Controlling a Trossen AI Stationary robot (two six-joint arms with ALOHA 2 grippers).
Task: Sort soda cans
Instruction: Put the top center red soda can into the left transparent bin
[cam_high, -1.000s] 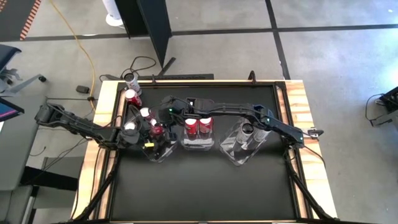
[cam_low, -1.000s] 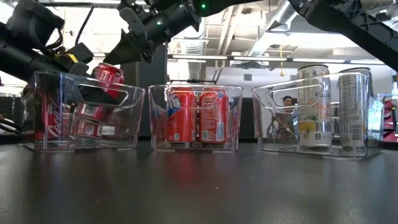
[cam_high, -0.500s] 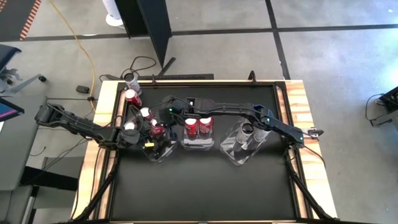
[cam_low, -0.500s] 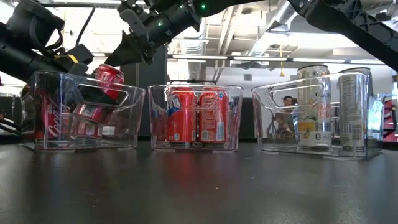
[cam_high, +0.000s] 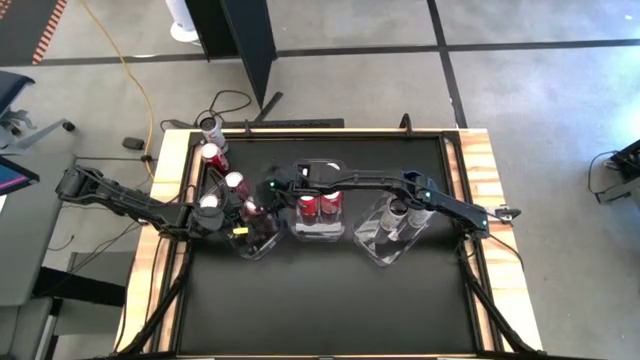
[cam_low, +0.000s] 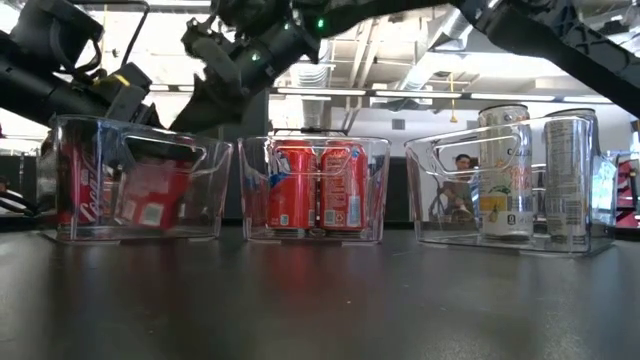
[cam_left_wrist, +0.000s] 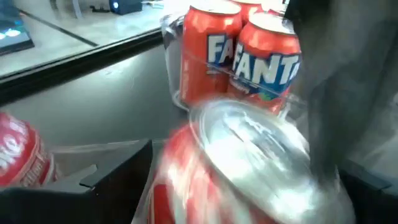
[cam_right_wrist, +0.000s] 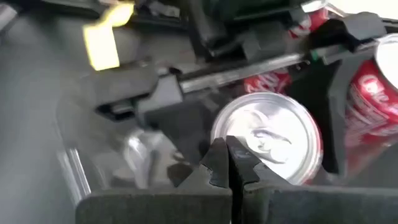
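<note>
three clear plastic bins sit in a row on the black tabletop (cam_high: 330, 300). the left end effector (cam_high: 243, 213) hangs over the left bin (cam_low: 135, 190), its fingers spread to either side of a red soda can (cam_left_wrist: 242, 168) that lies tilted between them, silver top up; whether the fingers still touch it i cannot tell. another red can (cam_low: 78, 190) stands in that bin, at its left wall. the right end effector (cam_right_wrist: 227, 163) reaches across to the same bin, its fingers pressed together, tips just above that can's silver top. the middle bin (cam_low: 313, 190) holds orange fanta cans (cam_low: 318, 188) standing upright side by side. the right bin (cam_low: 510, 190) holds tall silver-grey cans (cam_low: 503, 172), upright. a few more cans (cam_high: 208, 150) stand outside the bins along the tabletop's far left edge.
</note>
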